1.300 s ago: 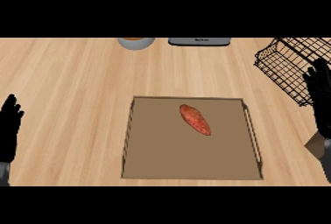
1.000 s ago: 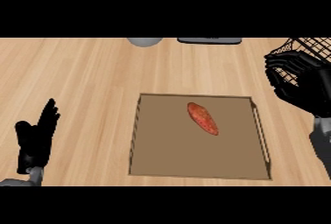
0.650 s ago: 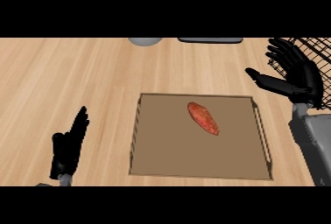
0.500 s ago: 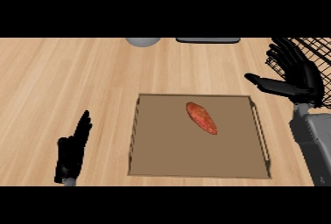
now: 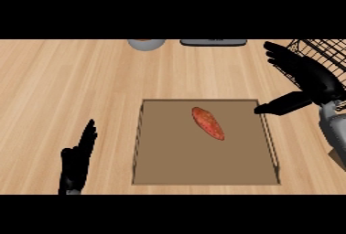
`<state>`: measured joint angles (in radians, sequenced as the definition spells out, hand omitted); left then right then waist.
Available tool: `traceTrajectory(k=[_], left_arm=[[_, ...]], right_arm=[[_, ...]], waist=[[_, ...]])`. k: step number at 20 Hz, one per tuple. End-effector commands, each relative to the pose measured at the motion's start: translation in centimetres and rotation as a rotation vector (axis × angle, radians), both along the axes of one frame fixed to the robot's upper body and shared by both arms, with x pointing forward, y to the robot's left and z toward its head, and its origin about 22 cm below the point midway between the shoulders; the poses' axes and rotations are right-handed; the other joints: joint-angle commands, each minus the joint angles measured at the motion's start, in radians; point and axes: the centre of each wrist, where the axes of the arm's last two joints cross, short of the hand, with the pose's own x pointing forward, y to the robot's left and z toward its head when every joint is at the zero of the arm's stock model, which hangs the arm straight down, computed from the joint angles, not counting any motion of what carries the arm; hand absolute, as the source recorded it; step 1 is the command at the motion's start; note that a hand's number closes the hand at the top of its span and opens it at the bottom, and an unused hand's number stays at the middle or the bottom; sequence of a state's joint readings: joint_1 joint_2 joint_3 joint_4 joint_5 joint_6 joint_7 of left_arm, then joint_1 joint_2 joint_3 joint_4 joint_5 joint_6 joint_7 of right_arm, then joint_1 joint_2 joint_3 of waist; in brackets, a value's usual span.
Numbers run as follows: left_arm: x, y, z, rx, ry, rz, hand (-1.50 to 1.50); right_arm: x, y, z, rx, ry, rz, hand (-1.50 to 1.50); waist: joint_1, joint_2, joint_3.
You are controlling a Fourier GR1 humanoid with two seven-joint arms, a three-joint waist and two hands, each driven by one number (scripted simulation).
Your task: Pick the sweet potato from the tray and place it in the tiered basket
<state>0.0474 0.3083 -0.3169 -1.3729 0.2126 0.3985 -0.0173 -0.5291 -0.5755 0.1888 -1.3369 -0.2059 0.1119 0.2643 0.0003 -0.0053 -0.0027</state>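
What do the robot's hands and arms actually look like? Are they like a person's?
Somewhat. The right hand and left hand are matte black, with slim fingers and a thumb. A smooth light grey forearm shows behind the right one. No cables or markings are visible.

1. Wooden counter (image 5: pixel 74 87): light planks w/ grain running roughly toward the far edge, fills the whole view
2. Grey round object (image 5: pixel 147 44): at far edge of counter, left of centre, cut off by top of view, only its near part shows; can't tell what it is
3. Dark flat object (image 5: pixel 213 42): at far edge too, just right of the grey one but apart from it, dark grey w/ rounded near corners, also cut off at top; can't tell what it is
4. Small tan corner (image 5: pixel 336 157): at right edge of view, mostly out of sight
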Motion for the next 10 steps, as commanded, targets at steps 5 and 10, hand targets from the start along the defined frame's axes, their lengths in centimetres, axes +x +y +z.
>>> traceTrajectory(k=[5,10], left_arm=[[-0.2,1.4,-0.8,0.017,0.002,-0.001,0.0],[-1.5,-0.6,0.1,0.014,0.0,-0.007,0.0]], right_arm=[[-1.4,5.6,4.8,-0.493,0.073,0.119,-1.5],[-3.8,10.8,3.1,-0.534,0.063,0.066,-1.5]], waist=[[0.0,0.0,-0.001],[0.004,0.001,0.002]])
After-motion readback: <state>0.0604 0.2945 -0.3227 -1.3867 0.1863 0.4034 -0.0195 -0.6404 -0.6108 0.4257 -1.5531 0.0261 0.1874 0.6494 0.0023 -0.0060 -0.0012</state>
